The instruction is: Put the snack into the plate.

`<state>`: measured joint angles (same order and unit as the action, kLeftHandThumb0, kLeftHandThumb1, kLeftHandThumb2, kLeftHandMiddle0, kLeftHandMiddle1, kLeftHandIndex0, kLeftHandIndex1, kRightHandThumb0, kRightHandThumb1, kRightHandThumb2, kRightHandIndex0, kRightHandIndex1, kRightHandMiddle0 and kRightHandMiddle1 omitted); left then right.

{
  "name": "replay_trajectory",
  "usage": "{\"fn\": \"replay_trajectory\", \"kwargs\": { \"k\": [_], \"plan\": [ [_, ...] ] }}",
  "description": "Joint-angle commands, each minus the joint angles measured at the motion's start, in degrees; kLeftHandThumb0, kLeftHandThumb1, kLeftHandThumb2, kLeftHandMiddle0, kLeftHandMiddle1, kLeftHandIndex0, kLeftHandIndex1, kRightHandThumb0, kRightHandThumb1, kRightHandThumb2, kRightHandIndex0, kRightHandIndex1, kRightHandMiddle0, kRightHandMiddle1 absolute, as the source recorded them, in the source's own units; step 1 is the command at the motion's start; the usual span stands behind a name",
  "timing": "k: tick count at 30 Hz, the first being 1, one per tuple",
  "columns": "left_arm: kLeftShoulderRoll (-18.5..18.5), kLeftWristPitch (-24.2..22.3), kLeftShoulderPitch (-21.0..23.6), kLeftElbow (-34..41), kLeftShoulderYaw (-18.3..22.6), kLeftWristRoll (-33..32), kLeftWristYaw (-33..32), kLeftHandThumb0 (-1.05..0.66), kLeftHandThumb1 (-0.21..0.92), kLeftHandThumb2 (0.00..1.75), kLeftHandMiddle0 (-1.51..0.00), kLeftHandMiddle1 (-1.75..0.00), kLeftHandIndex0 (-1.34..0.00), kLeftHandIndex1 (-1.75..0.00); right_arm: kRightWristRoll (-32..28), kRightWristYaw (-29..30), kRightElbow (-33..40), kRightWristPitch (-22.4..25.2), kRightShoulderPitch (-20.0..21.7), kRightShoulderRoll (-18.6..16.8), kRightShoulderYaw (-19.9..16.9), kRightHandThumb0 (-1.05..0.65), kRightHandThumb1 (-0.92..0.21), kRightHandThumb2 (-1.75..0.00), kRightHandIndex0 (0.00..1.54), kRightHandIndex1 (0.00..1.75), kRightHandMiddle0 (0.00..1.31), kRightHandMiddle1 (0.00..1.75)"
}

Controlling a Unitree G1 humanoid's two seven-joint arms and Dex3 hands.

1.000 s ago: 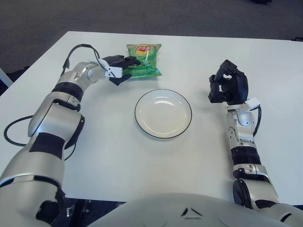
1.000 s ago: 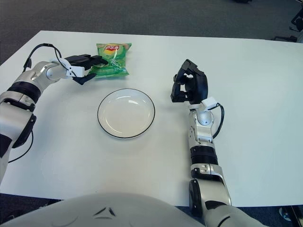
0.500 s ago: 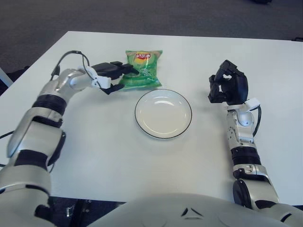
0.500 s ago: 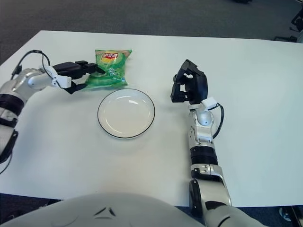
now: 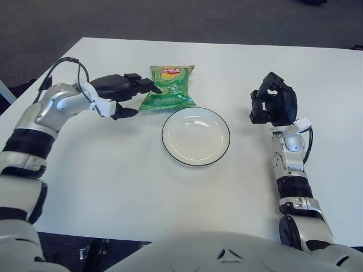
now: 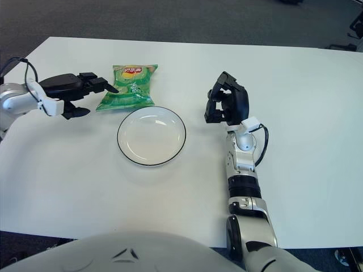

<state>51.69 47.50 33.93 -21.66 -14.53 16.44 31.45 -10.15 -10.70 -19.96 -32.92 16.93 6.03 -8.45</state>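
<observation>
The snack, a green chip bag (image 5: pixel 169 88), lies flat on the white table just behind the left rim of the empty white plate (image 5: pixel 195 139), its lower edge close to the rim. My left hand (image 5: pixel 139 97) is to the left of the bag, open. Its long fingers (image 6: pixel 105 86) reach the bag's left edge, while the thumb (image 6: pixel 78 112) points away over bare table. Nothing is in its grasp. My right hand (image 5: pixel 272 105) shows to the right of the plate, raised on its upright forearm with the fingers curled on nothing.
The white table (image 5: pixel 142 187) spreads wide around the plate. Its far edge (image 5: pixel 227 44) meets dark carpet. A black cable (image 5: pixel 67 61) loops off my left wrist. Nothing else stands on the table.
My left hand drew back to the left and toward me, bringing the bag closer to the plate. The fingers that were open over the bag now only reach its left edge. The right arm stayed still.
</observation>
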Motion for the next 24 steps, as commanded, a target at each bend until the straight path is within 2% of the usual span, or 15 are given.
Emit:
{"fn": "replay_trajectory", "kwargs": {
  "k": [1,6,14,18,21,24],
  "plan": [
    [2.89,-2.92,-2.28,6.64,2.86,-2.15,2.90,-0.94,0.92,0.98,-0.22,-0.82,0.00,-0.83,-1.08,0.83,-4.74,1.64,-12.22,-4.88,0.38,-0.56,-0.15,-1.53,1.34,1.75,0.76,1.75],
    [3.36,-3.99,-3.18,8.56,4.19,-1.15,2.97,-0.93,0.92,0.89,-0.21,-0.80,0.00,-0.83,-1.36,0.48,-4.93,1.99,-11.91,-4.85,0.37,-0.56,-0.15,-1.53,1.34,1.75,0.76,1.75],
    [3.43,-5.37,-4.04,10.12,5.54,0.48,2.51,-0.85,0.92,0.68,-0.21,-0.78,0.00,-0.97,-1.60,0.19,-5.19,2.34,-11.69,-4.84,0.33,-0.55,-0.15,-1.53,1.34,1.75,0.76,1.75],
    [2.58,-5.83,-3.81,9.64,6.34,0.92,1.09,-0.78,0.87,0.66,-0.19,-0.79,0.00,-1.02,-1.26,0.58,-5.39,2.76,-11.48,-4.78,0.26,-0.55,-0.15,-1.53,1.34,1.75,0.76,1.75],
    [1.79,-5.24,-3.30,8.69,6.65,1.40,-0.15,-0.74,0.83,0.67,-0.15,-0.77,0.00,-1.00,-1.10,0.66,-5.57,2.79,-11.31,-4.64,0.21,-0.56,-0.15,-1.53,1.34,1.75,0.76,1.75],
    [0.77,-2.68,-2.19,6.06,6.95,3.78,-3.49,-0.73,0.82,0.68,-0.11,-0.74,0.00,-0.94,-1.18,0.47,-5.81,2.81,-11.13,-4.58,0.19,-0.56,-0.15,-1.53,1.34,1.75,0.76,1.75]
  ]
}}
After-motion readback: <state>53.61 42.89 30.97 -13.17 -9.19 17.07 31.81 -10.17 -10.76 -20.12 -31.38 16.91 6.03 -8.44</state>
